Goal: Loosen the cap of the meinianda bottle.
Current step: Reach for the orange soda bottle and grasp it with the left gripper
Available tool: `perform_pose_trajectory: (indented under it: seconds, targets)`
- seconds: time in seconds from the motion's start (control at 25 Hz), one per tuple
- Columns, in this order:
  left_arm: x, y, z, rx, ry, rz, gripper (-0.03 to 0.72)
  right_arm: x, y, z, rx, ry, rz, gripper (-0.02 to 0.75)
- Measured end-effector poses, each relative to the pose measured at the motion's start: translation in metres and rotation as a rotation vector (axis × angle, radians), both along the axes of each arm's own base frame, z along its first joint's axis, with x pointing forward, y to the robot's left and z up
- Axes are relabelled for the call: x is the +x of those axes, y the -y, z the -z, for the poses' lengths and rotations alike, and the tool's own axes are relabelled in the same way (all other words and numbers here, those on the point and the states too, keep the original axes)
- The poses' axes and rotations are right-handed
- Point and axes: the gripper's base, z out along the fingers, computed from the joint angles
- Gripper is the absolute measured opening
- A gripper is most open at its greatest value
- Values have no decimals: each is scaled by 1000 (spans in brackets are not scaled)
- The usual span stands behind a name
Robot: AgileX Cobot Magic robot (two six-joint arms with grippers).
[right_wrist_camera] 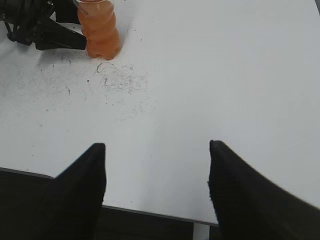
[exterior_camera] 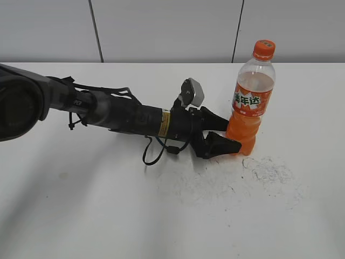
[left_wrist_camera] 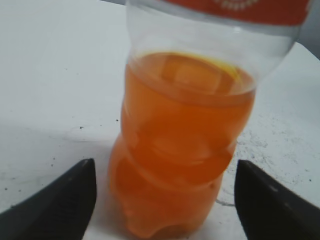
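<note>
The meinianda bottle (exterior_camera: 250,108) stands upright on the white table, with orange drink and an orange label. Its orange cap (exterior_camera: 264,49) sits on top. My left gripper (exterior_camera: 222,135) is open, its two black fingers either side of the bottle's lower part, not touching. In the left wrist view the bottle (left_wrist_camera: 185,150) fills the middle between the open fingers (left_wrist_camera: 165,200); the cap is out of that view. My right gripper (right_wrist_camera: 157,175) is open and empty over the table's front edge, far from the bottle (right_wrist_camera: 99,30), and does not show in the exterior view.
The white table (exterior_camera: 108,205) has a patch of grey scuff marks (exterior_camera: 264,172) in front of the bottle; it also shows in the right wrist view (right_wrist_camera: 120,80). A grey panelled wall (exterior_camera: 161,27) runs behind. The table's front edge (right_wrist_camera: 150,212) lies under the right gripper.
</note>
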Motion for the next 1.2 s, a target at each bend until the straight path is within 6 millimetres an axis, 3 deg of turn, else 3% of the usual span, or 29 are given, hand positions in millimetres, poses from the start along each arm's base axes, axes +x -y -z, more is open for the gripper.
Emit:
perform_pose_trajectory:
  seconds: [0.4, 0.8, 1.2]
  targets:
    - [-6, 15, 4, 58, 23, -23, 672, 0, 0, 0, 0, 0, 0, 477]
    - [1, 25, -10, 28, 71, -27, 671, 0, 0, 0, 0, 0, 0, 477]
    - [-4, 34, 8, 13, 18, -47, 667, 0, 0, 0, 0, 0, 0, 477]
